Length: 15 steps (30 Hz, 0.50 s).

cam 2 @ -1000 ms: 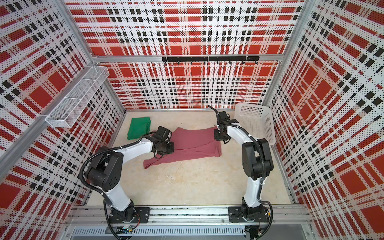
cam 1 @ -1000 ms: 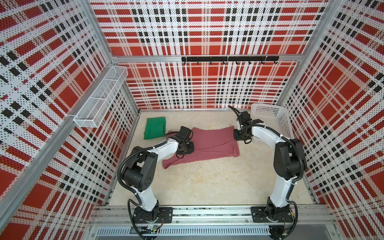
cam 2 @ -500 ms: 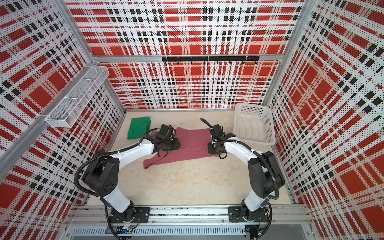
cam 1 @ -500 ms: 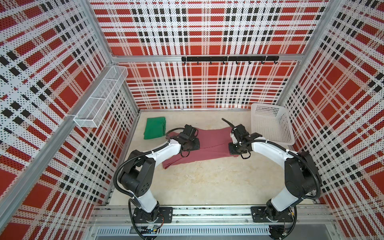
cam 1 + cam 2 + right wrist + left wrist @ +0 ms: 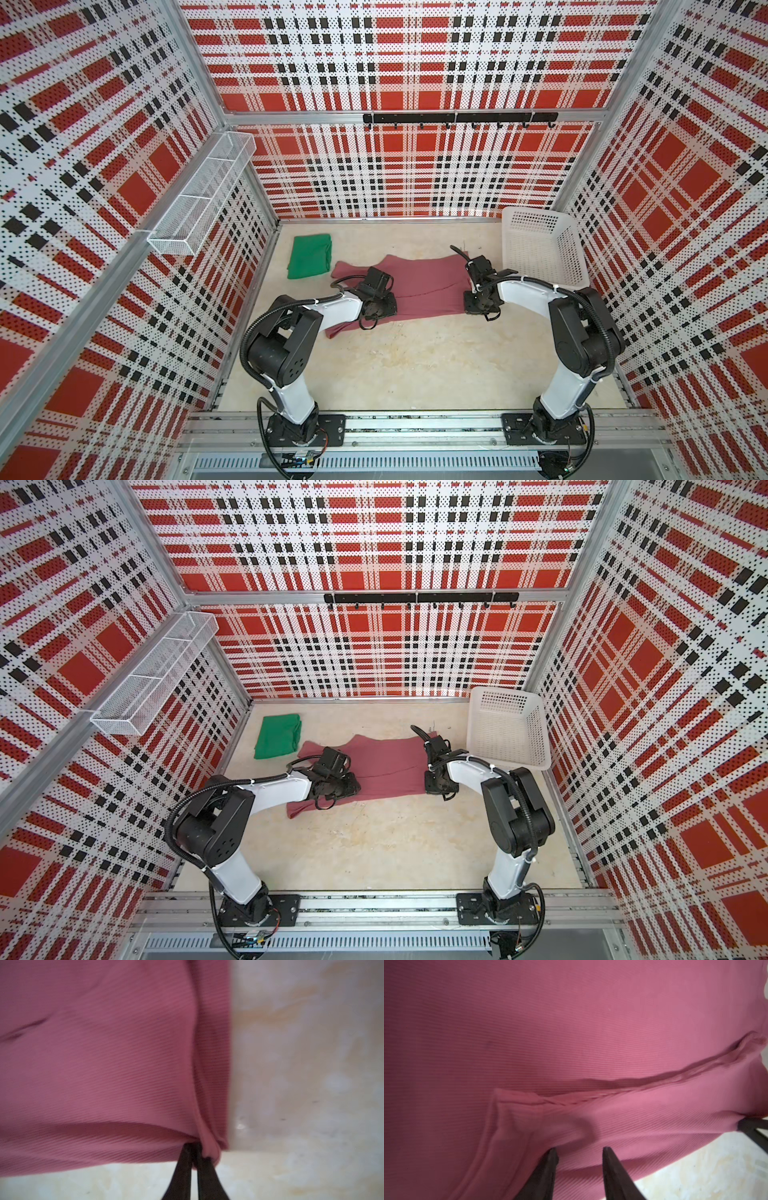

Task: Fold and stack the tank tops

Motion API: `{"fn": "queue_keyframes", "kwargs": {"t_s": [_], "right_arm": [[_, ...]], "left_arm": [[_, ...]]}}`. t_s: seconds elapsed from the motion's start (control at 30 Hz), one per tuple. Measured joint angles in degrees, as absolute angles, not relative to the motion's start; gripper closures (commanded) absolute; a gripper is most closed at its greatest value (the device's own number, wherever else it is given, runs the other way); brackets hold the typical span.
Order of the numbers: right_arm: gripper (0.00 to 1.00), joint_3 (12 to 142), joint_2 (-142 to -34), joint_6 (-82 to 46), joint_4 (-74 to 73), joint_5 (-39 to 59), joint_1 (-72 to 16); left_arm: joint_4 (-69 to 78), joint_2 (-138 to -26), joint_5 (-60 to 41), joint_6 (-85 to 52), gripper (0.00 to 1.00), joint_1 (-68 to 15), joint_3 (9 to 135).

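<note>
Lying mid-tabletop [image 5: 415,365], the pink tank top [image 5: 419,282] is spreading half-folded. Green tank top [image 5: 311,255] is sitting folded, far-left. Right gripper [image 5: 194,1147] is pinching the pink corner; left gripper [image 5: 579,1149] is hovering, jaws apart. White basket [image 5: 540,249] is standing far-right; plaid walls [image 5: 415,166] are enclosing everything.

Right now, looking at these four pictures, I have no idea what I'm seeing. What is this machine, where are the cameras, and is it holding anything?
Two white robot arms stand at a table. Both top views look down from overhead; the other two pictures come from a camera on each wrist. A pink tank top lies on the table, a folded green tank top beside it, a white basket at the far right. The right hand pinches the pink one's corner; the left hand is open over the cloth, gripping nothing.
</note>
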<state>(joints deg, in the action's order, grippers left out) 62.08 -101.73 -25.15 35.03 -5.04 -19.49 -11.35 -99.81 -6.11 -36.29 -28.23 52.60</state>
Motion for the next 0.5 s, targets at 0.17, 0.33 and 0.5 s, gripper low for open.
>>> {"fn": "queue_keyframes", "kwargs": {"t_s": [0.17, 0.33, 0.5], "right_arm": [[0.86, 63.77, -101.49, -23.09, 36.95, -11.22, -15.05], [0.71, 65.47, -98.10, -21.45, 38.13, -11.33, -15.38], [0.46, 62.35, -91.81, -24.16, 37.89, -8.12, -20.95]], "left_arm": [[-11.29, -99.70, -6.26, -35.46, 0.58, -27.05, 52.45], [-11.53, -99.70, -6.42, -35.24, 0.58, -27.07, 52.60], [-11.97, -99.70, -6.42, -35.27, 0.59, -27.14, 52.80]]}}
